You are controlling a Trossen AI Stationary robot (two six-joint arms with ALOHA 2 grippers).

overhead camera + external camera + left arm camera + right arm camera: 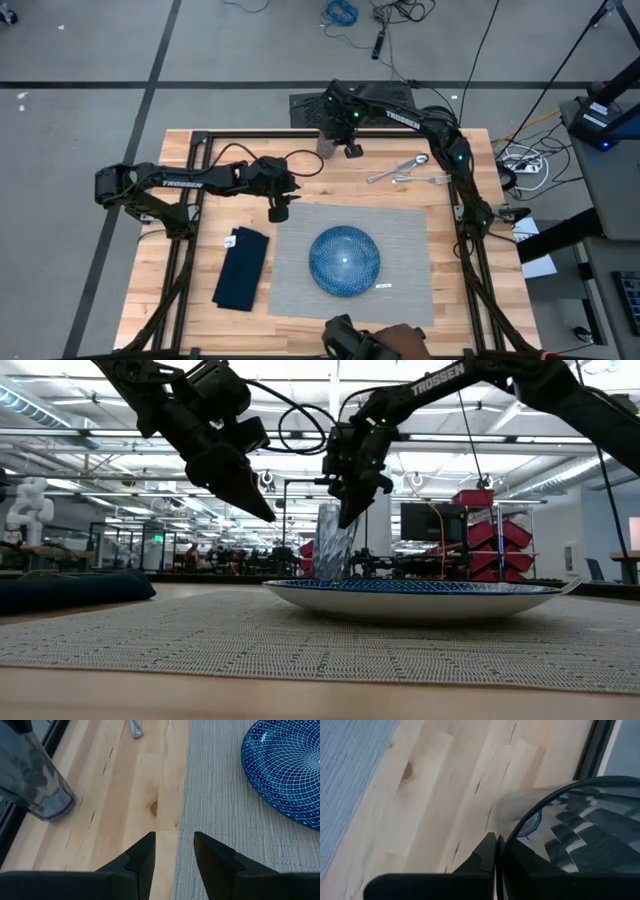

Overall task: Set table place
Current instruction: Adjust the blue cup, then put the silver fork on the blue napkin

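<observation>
A clear ribbed glass (pixel 327 148) stands near the table's far edge and shows in the low view (pixel 334 545) behind the plate. My right gripper (pixel 350 150) is at its rim, shut on it. My left gripper (pixel 278 211) is open and empty above the far left corner of the grey placemat (pixel 300 260); in its wrist view its fingers (pixel 175 851) straddle the mat's edge. A round blue plate (pixel 344 262) lies on the placemat. A navy napkin (pixel 242 267) lies flat on the wood left of the mat. My right gripper holds the glass by its rim (pixel 506 836), one finger (pixel 487 851) outside the wall and the other dimly seen through the glass, inside. The fingers slant down from above. The glass stands upright; its base (pixel 50 805) seems to rest on the table.
Cutlery (pixel 402 172) lies on the wood at the far right, beyond the placemat. A person's hand (pixel 385 342) shows at the table's near edge. The black frame (pixel 200 150) runs along the table's far left side.
</observation>
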